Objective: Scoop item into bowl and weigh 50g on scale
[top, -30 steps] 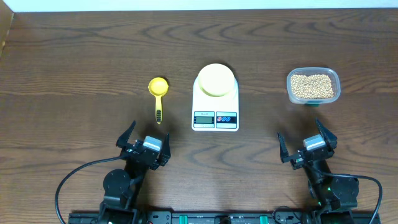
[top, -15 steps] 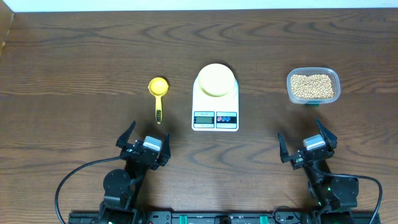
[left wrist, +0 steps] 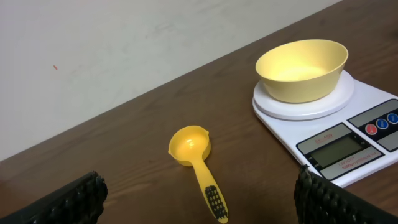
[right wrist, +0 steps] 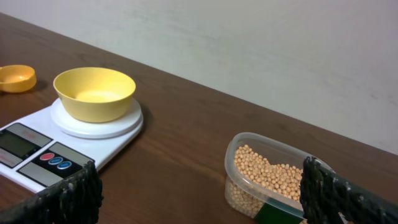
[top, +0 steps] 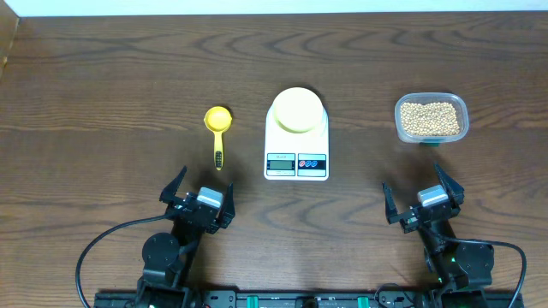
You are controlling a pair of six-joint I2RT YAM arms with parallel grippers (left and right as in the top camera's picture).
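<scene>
A pale yellow bowl (top: 296, 109) (left wrist: 303, 70) (right wrist: 94, 93) sits empty on the round platform of the white scale (top: 296, 159) (left wrist: 348, 140) (right wrist: 37, 152) at the table's middle. Tan beans, the item (top: 429, 119) (right wrist: 267, 177), fill a clear plastic tub (top: 431, 137) (right wrist: 239, 186) at the right. A bright yellow scoop (top: 218, 128) (left wrist: 198, 165) lies left of the scale, handle toward me. My left gripper (top: 197, 190) (left wrist: 199, 202) stands open near the front edge, below the scoop. On the right, my right gripper (top: 418, 192) (right wrist: 199, 196) is open too, short of the tub. Both are empty.
The dark wooden table (top: 103, 77) runs to a pale wall at the back. Black cables (top: 103, 244) loop by the arm bases at the front edge.
</scene>
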